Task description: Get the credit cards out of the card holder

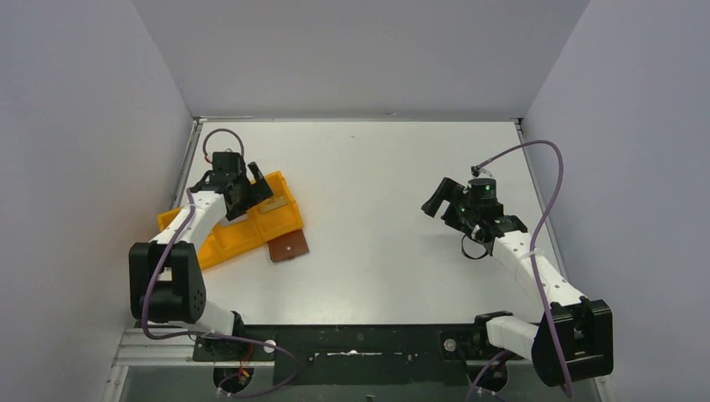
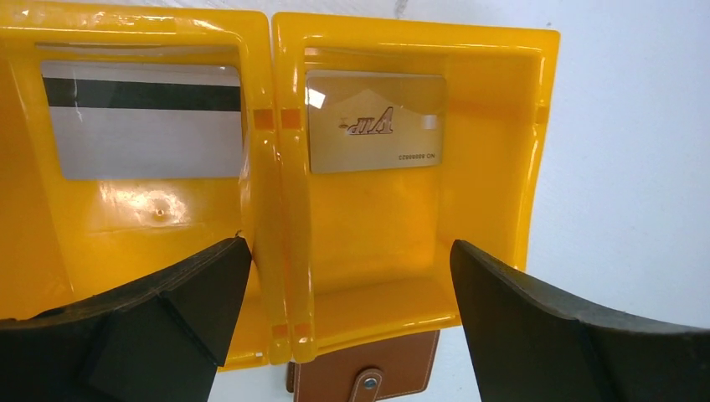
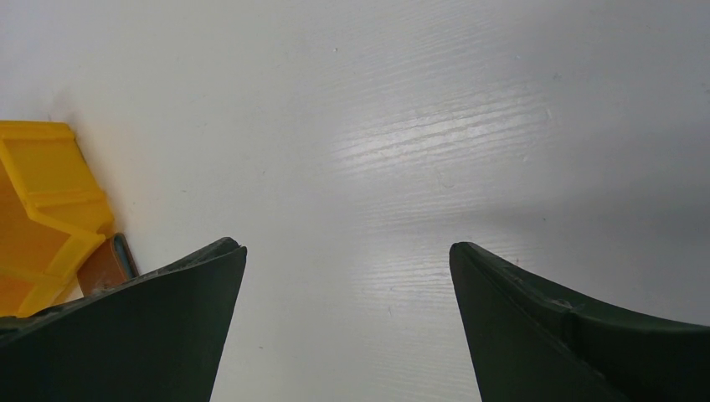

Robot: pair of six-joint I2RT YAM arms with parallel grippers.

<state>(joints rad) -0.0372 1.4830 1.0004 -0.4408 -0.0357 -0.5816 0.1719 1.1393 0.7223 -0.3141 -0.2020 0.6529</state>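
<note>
A: What takes up the most room?

B: The white table [image 1: 377,184]. At its left side lies the orange tray [image 1: 222,243], set at an angle.

A: And the arms?

B: The left gripper [image 2: 347,251] hangs over the tray, its fingers spread wide with nothing between them. The right gripper [image 3: 347,251] sits well apart over bare table on the right side, also spread wide and holding nothing.

A: Where is the wallet?

B: The brown wallet [image 1: 288,247] lies flat on the table, right against the tray's near edge. The left wrist view shows its snap tab [image 2: 368,383] poking out below the tray's rim. I cannot tell whether it touches the tray or slips under it. The right wrist view catches a sliver of it beside the tray.

A: The cards?

B: Two show, both propped upright in the tray. A gold card [image 2: 377,121] stands in the end compartment, at its far wall, directly ahead of the left gripper. A silver card [image 2: 142,138] with a black stripe stands in the next compartment, also at the far wall.
</note>
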